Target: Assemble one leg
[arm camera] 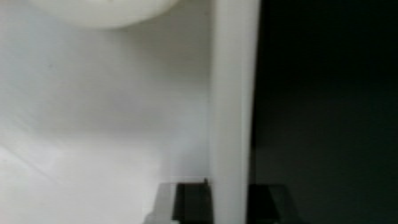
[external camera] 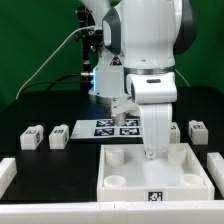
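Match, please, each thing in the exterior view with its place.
1 large white square plastic tray with corner sockets
2 thin flat white marker board
3 small white block-shaped plastic legs

A on both sides of the marker board
B nearest the camera
C just behind the tray, in the middle

Pairs: 1-B; 2-C; 3-A

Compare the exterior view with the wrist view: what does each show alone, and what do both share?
Only the exterior view shows four small white block-shaped plastic legs, two at the exterior view's left, two at its right, plus the marker board and the end effector low over the large white square tray-like part. Only the wrist view shows a blurred straight white edge against black. Shared: probably that tray's white surface; blur prevents certainty.
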You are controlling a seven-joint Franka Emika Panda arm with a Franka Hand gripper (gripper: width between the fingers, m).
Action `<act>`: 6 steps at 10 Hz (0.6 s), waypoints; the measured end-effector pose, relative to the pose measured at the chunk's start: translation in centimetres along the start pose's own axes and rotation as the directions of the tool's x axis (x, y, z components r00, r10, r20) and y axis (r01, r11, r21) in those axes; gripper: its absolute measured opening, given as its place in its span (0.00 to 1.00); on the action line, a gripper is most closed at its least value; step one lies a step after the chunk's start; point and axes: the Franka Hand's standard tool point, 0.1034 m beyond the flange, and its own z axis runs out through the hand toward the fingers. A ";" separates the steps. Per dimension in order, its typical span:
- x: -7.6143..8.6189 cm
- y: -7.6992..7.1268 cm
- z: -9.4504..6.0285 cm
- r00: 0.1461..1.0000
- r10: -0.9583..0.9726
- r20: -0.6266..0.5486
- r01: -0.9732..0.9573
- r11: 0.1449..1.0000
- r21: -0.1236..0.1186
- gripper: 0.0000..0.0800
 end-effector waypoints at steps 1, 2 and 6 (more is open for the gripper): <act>0.3 0.1 0.3 1.000 0.003 0.002 -0.003 1.000 0.018 0.07; 0.8 0.1 0.4 1.000 0.007 0.006 -0.007 0.999 0.040 0.07; 2.6 0.2 0.6 1.000 0.005 0.011 -0.006 0.997 0.074 0.07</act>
